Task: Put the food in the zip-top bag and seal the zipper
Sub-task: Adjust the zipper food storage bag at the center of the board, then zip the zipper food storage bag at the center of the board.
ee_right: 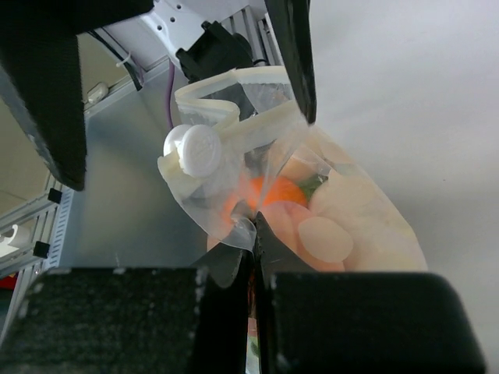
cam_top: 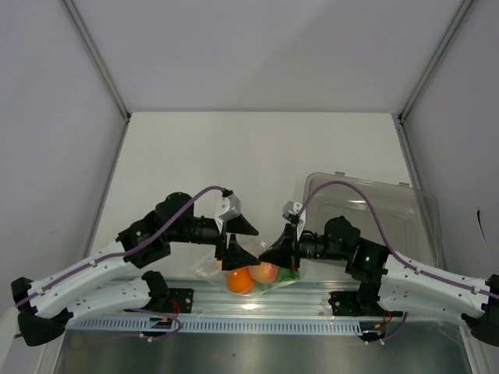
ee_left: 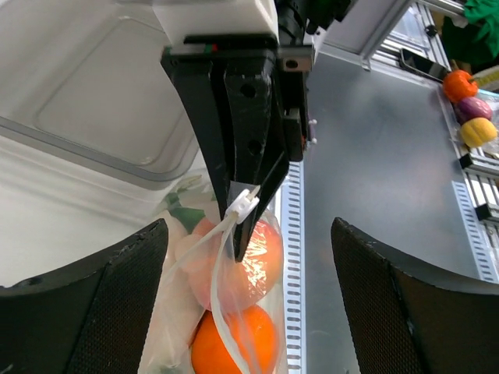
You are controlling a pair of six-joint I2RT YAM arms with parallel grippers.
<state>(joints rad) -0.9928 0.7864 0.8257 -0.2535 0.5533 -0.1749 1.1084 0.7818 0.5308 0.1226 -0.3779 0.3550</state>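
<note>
Right tool (ee_right: 255, 230) was clenched on a fold of the bag (ee_right: 366, 234), which sat at the near edge of the desk (cam_top: 257, 156), between both arms. Left tool (cam_top: 240, 243) stood released, fingers either side of the zipper (ee_right: 257, 128), not gripping. Orange (ee_left: 234, 343), red fruit (ee_left: 253, 261), egg (ee_right: 326, 238) and lettuce (ee_left: 183, 214) lay inside the bag.

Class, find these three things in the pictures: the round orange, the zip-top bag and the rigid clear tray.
round orange (ee_left: 253, 339): left wrist view, its bottom middle.
zip-top bag (ee_right: 390, 241): right wrist view, its middle.
rigid clear tray (cam_top: 405, 218): top external view, its right side.
</note>
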